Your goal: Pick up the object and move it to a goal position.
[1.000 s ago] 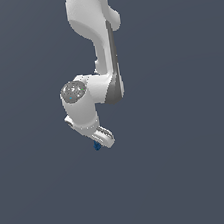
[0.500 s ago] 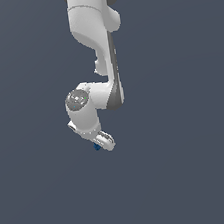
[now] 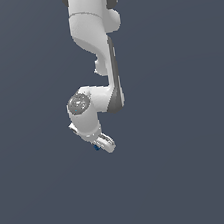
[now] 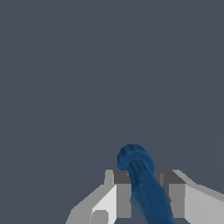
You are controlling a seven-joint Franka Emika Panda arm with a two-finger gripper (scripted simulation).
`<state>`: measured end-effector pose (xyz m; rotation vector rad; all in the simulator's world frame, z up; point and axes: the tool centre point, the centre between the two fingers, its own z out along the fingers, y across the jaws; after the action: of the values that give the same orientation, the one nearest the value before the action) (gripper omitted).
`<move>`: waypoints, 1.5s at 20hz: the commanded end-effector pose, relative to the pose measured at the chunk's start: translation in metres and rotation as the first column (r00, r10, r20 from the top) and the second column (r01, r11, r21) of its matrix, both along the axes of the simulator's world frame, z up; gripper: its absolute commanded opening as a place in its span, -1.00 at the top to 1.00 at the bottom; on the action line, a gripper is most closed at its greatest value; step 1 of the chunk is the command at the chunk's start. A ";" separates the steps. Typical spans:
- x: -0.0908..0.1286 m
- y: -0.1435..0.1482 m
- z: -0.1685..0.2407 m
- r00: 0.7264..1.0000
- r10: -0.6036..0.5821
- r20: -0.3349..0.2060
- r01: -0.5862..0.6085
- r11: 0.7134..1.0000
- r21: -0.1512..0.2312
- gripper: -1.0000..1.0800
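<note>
Now: end effector [image 3: 104, 144], fingers open around the object [image 3: 96, 147], a dark blue blob seated between them. Over the last second, arm shifted slightly down in the exterior view. Judged: descent to grasp underway.

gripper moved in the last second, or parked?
Yes. In the exterior view the gripper has shifted slightly down, judged against the frame edges, since no fixed object shows. Its jaws sit either side of the blue object.
</note>
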<state>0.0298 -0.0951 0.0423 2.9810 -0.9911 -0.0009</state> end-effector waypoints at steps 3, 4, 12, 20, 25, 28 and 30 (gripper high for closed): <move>0.000 0.000 0.000 1.000 0.000 0.001 0.000 1.000 0.000 1.00; 0.000 0.000 0.000 1.000 0.000 0.001 0.000 1.000 0.000 1.00; 0.002 0.010 0.002 1.000 0.000 0.001 0.000 1.000 0.000 1.00; 0.013 0.069 0.015 1.000 0.000 0.001 0.000 1.000 0.000 1.00; 0.024 0.126 0.028 1.000 0.000 0.001 0.000 1.000 0.000 1.00; 0.030 0.157 0.035 1.000 0.000 0.001 0.000 1.000 0.000 1.00; 0.034 0.174 0.039 1.000 0.000 0.001 0.000 1.000 0.000 1.00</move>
<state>0.0612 0.0663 0.0778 2.9827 -0.9881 -0.0001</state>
